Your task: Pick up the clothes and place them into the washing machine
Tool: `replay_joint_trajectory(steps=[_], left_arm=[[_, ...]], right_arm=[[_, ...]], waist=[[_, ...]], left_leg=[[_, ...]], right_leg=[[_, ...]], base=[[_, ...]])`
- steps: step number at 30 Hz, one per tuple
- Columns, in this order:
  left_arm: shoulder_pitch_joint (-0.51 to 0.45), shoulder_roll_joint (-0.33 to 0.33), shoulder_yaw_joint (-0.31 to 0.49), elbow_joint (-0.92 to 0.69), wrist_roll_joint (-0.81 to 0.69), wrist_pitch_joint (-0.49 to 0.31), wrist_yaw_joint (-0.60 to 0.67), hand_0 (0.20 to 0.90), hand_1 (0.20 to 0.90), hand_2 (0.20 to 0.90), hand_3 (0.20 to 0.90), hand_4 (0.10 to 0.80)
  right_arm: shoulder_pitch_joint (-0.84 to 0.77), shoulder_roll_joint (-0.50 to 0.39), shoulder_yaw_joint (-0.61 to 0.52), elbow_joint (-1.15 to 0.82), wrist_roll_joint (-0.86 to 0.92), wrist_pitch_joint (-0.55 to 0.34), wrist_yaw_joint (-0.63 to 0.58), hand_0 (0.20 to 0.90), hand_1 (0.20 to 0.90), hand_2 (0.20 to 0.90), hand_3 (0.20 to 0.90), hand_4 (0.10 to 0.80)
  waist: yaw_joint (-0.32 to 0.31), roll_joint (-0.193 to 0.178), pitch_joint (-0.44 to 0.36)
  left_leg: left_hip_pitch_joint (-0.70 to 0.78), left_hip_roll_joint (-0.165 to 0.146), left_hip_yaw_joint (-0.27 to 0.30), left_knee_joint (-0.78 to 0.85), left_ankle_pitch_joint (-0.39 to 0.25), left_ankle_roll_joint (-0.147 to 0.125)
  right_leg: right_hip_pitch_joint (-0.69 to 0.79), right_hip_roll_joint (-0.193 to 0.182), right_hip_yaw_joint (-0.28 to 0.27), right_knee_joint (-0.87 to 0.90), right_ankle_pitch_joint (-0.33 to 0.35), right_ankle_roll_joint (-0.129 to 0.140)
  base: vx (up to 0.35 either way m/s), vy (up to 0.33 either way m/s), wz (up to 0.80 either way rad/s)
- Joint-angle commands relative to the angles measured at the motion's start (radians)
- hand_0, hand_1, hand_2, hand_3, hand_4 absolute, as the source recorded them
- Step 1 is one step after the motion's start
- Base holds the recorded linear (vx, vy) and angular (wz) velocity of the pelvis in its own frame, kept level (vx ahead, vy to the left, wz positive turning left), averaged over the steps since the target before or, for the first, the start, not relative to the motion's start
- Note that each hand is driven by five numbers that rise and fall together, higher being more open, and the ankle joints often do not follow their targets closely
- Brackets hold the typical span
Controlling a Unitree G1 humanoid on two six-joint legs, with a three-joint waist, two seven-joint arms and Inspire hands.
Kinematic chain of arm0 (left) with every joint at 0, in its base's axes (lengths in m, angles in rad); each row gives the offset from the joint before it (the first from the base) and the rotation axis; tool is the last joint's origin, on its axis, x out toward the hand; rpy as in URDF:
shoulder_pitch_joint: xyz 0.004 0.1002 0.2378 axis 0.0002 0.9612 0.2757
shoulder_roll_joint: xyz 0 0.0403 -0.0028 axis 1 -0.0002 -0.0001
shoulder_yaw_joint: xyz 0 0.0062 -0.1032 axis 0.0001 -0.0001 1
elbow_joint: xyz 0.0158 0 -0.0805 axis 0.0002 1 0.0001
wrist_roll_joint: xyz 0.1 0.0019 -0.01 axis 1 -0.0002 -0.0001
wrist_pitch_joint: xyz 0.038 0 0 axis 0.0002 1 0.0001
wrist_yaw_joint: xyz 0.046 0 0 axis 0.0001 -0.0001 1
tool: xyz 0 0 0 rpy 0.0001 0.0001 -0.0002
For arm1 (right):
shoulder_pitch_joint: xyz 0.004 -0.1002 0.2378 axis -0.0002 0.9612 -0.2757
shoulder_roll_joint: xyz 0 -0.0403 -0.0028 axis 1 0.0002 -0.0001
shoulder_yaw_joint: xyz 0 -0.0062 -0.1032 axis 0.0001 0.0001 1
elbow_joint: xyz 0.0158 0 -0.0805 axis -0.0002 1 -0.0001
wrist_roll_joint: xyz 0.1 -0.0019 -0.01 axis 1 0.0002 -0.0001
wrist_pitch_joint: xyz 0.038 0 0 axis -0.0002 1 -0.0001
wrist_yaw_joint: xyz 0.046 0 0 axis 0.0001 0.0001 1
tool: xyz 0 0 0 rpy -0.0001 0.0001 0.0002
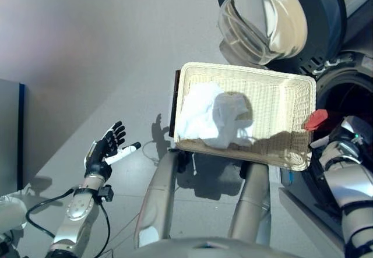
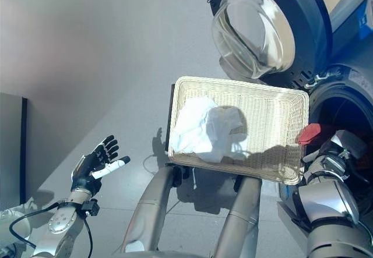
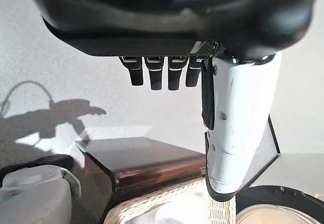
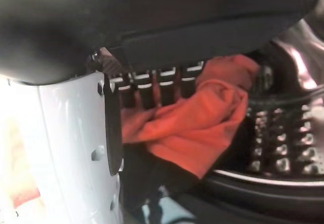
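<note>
Right hand (image 4: 126, 128) open beside red cloth (image 4: 202, 128) at washing machine (image 1: 349, 89) rim; left hand (image 1: 106, 147) spread wide over bare floor (image 1: 87, 48).

I see the washing machine (image 1: 349, 95) at far right, its round door (image 1: 265, 16) swung wide, leaving the drum mouth unblocked. A wicker basket (image 1: 291, 95) sits just left of that opening, crowding the approach. My left hand (image 1: 105, 148) hangs over bare floor (image 1: 87, 54), well apart from everything.
</note>
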Motion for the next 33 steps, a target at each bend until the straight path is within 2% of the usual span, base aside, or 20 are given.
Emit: replay_joint_trajectory(steps=[1,9,10,11,12,29,32,33], left_arm=[[0.043,0.01,0.116,-0.073,0.004,-0.062,0.013,0.9,0.9,0.9,0.9,0.8],[0.071,0.009,0.147,-0.097,-0.006,-0.068,0.038,0.9,0.9,0.9,0.9,0.8],[0.079,0.01,0.151,-0.1,-0.013,-0.069,0.04,0.9,0.9,0.9,0.9,0.8],[0.08,0.01,0.152,-0.1,-0.013,-0.069,0.04,0.9,0.9,0.9,0.9,0.8],[0.084,0.009,0.155,-0.096,-0.02,-0.067,0.042,0.9,0.9,0.9,0.9,0.8],[0.116,0.028,0.166,-0.108,-0.043,-0.07,0.035,0.9,0.9,0.9,0.9,0.8],[0.104,0.017,0.161,-0.091,-0.04,-0.074,0.048,0.9,0.9,0.9,0.9,0.8],[0.101,0.02,0.159,-0.089,-0.04,-0.075,0.048,0.9,0.9,0.9,0.9,0.8]], right_arm=[[0.04,-0.161,0.045,-0.04,-0.025,0.016,-0.042,0.9,0.9,0.9,0.9,0.8],[0.05,-0.14,0.042,-0.093,-0.008,-0.003,-0.054,0.9,0.9,0.9,0.9,0.8],[0.042,-0.134,0.044,-0.088,0.003,-0.005,-0.051,0.496,0.496,0.496,0.496,0.512],[0.041,-0.134,0.044,-0.088,0.003,-0.005,-0.051,0.436,0.436,0.436,0.436,0.469],[0.03,-0.125,0.049,-0.08,0.019,-0.011,-0.047,0.2,0.2,0.2,0.2,0.3],[-0.017,-0.108,0.042,-0.031,0.117,-0.043,-0.06,0.2,0.2,0.2,0.2,0.3],[-0.009,-0.1,-0.119,-0.047,0.341,-0.117,-0.104,0.2,0.2,0.2,0.2,0.3],[-0.004,-0.101,-0.124,-0.049,0.343,-0.118,-0.105,0.2,0.2,0.2,0.2,0.3]], waist=[[-0.02,0.036,-0.011],[-0.05,0.019,0.006],[-0.049,0.018,0.006],[-0.049,0.018,0.006],[-0.047,0.017,0.004],[-0.035,0.015,-0.009],[-0.045,0.013,-0.01],[-0.041,0.012,-0.01]], left_leg=[[0.015,0.047,-0.044,0.005,-0.028,-0.071],[-0.019,0.056,-0.044,0.087,-0.063,-0.072],[-0.03,0.058,-0.048,0.109,-0.072,-0.072],[-0.031,0.058,-0.048,0.11,-0.072,-0.072],[-0.039,0.059,-0.048,0.119,-0.076,-0.073],[-0.057,0.062,-0.05,0.12,-0.071,-0.071],[-0.058,0.063,-0.049,0.117,-0.072,-0.068],[-0.057,0.064,-0.049,0.118,-0.073,-0.068]], right_leg=[[-0.012,0.025,-0.009,0.035,-0.019,-0.052],[-0.043,0.043,-0.008,0.103,-0.049,-0.065],[-0.051,0.045,-0.007,0.117,-0.058,-0.068],[-0.052,0.045,-0.007,0.118,-0.059,-0.068],[-0.061,0.046,-0.008,0.129,-0.064,-0.071],[-0.083,0.055,-0.02,0.145,-0.074,-0.077],[-0.08,0.058,-0.021,0.141,-0.073,-0.076],[-0.08,0.058,-0.021,0.141,-0.074,-0.076]], base=[[-0.007,-0.03,0.04],[-0.008,-0.02,-0.01],[0.0,0.0,0.0],[-0.009,-0.037,-0.05],[-0.004,-0.031,-0.05],[-0.001,-0.005,0.0],[0.003,-0.001,-0.01],[0.012,-0.007,-0.05]])
